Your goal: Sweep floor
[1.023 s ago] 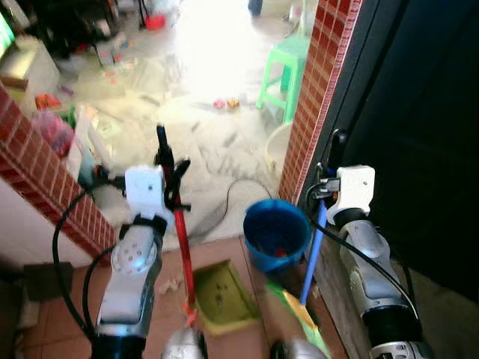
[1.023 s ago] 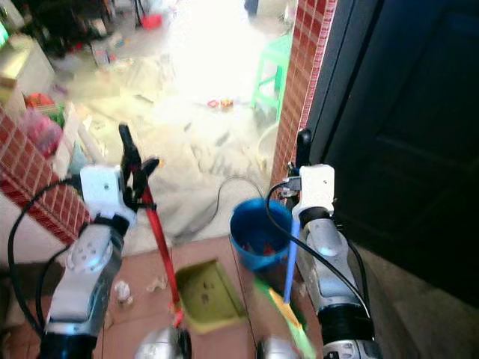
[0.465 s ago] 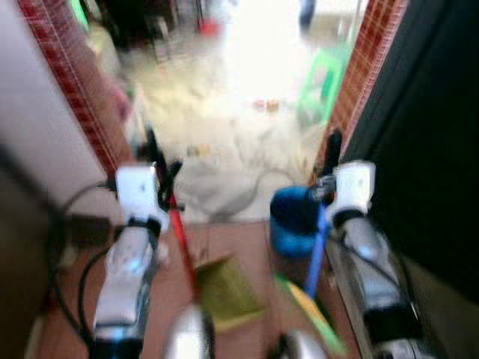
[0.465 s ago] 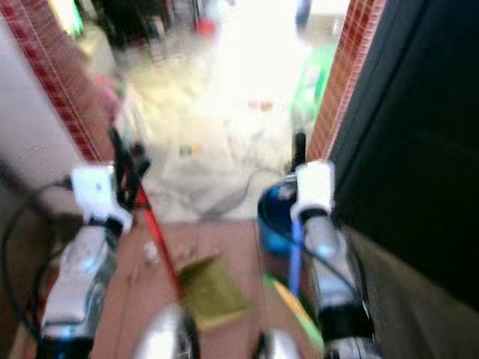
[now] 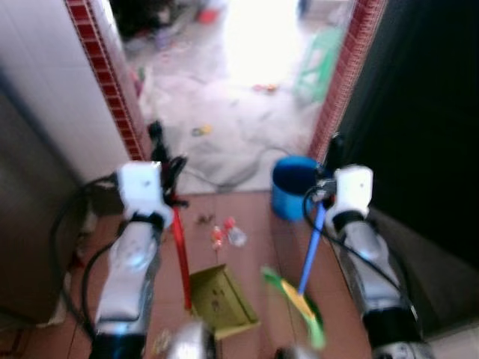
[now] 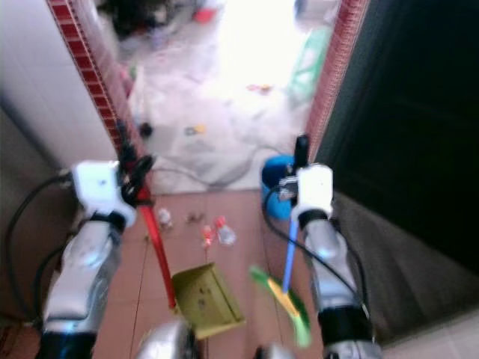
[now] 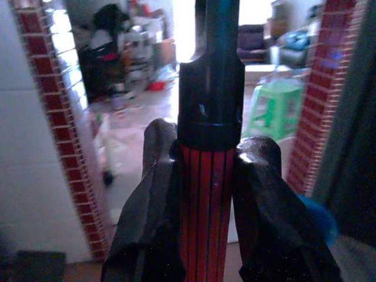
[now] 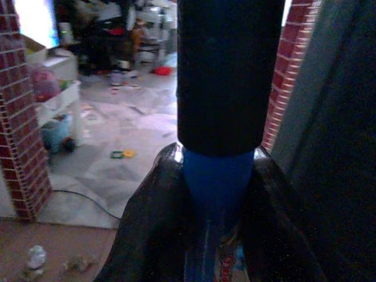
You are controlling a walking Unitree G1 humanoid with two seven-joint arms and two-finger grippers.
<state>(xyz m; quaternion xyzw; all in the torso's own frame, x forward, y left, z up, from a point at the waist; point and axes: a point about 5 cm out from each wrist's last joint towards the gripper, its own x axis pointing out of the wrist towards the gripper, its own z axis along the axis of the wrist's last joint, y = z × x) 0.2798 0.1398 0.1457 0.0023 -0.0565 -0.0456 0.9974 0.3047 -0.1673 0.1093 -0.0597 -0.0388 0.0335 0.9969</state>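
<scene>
**Inspector:** Holding both tools upright, you have them ready at the doorway. Your left gripper [image 7: 205, 176] is clamped on the red dustpan handle [image 5: 179, 254], fingers [image 7: 150, 211] pressed to either side, so the yellow dustpan [image 5: 219, 301] sits flat on the tiled floor [image 5: 247, 262] below it.

**Operator:** And the right?

**Inspector:** Your right gripper [image 8: 214, 182] is closed around the blue broom handle [image 5: 310, 247]; the green broom head [image 5: 298, 305] rests low on the tiles, beside the pan.

**Operator:** Where is the debris?

**Inspector:** Small litter [image 5: 224, 233] lies on the floor ahead of the dustpan, between both arms and short of the blue bucket [image 5: 292, 185]. In my judgement the broom must reach forward past it and draw back toward the pan.
</scene>
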